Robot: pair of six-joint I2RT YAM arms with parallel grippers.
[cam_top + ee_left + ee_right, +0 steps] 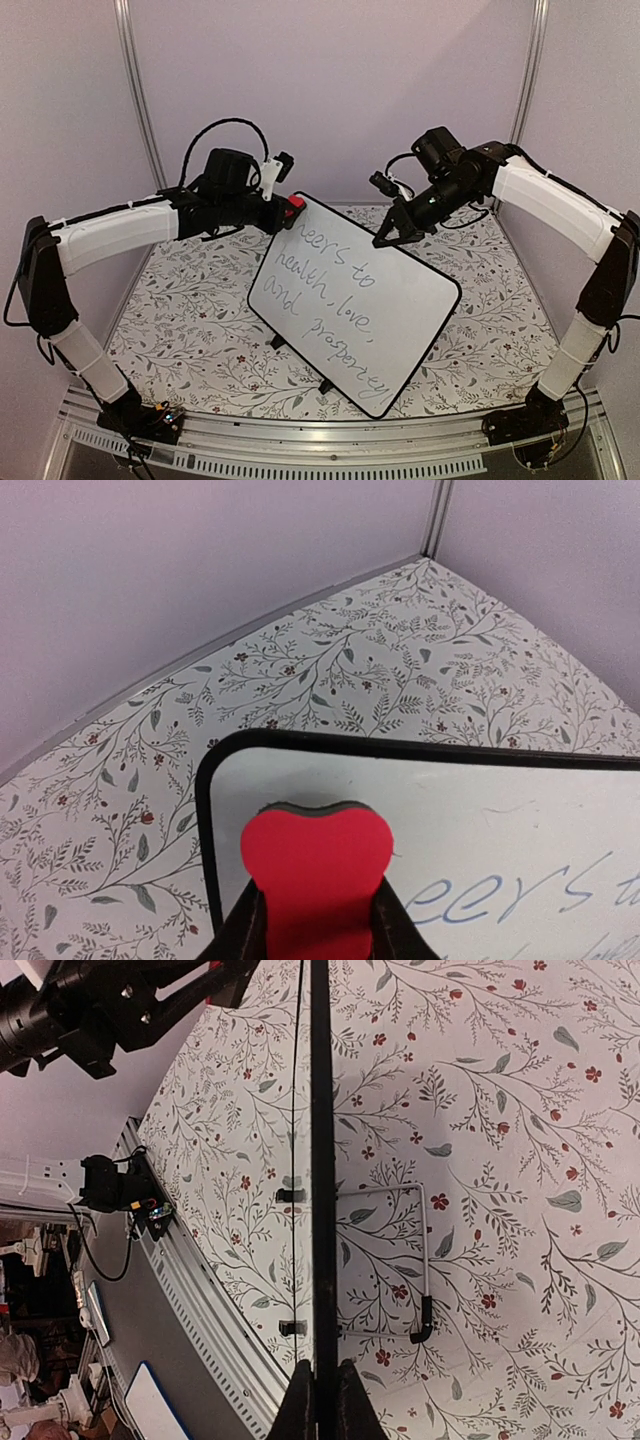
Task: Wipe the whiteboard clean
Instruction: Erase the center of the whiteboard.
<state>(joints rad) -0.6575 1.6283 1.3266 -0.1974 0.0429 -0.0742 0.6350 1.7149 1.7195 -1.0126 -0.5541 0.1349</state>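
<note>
1. The counter (510, 310), under a leaf-and-flower print, carries the whole setup. No bin, tray or box shows in any view, so there are no contents to report.
2. The whiteboard (350, 310) stands near the middle of the counter, tilted back and turned at an angle. One upper corner points toward the left arm, and its lower edge rests on small black feet (278, 341).
3. The handwriting (335, 290) runs in three slanted lines: "…eers to", "health, love,", "and prosperity". Nearly all of it reads clean, so I judge the erasing has barely begun, if at all, and almost the whole face is left to wipe. I cannot tell whether the opening letters of the top line are wiped away or only hidden by the eraser.
4. A wire stand (425, 1260) shows behind the board in the right wrist view, propping it up.
5. The red eraser (317, 875), with a dark layer along its lobed top, sits at the board's upper-left corner, just beside the first readable letters.
6. The left pincer (285, 212) is clenched on the red eraser.
7. The right pincer (322, 1400) is clenched on the whiteboard's thin black rim at the upper edge, apparently to steady it.
</note>
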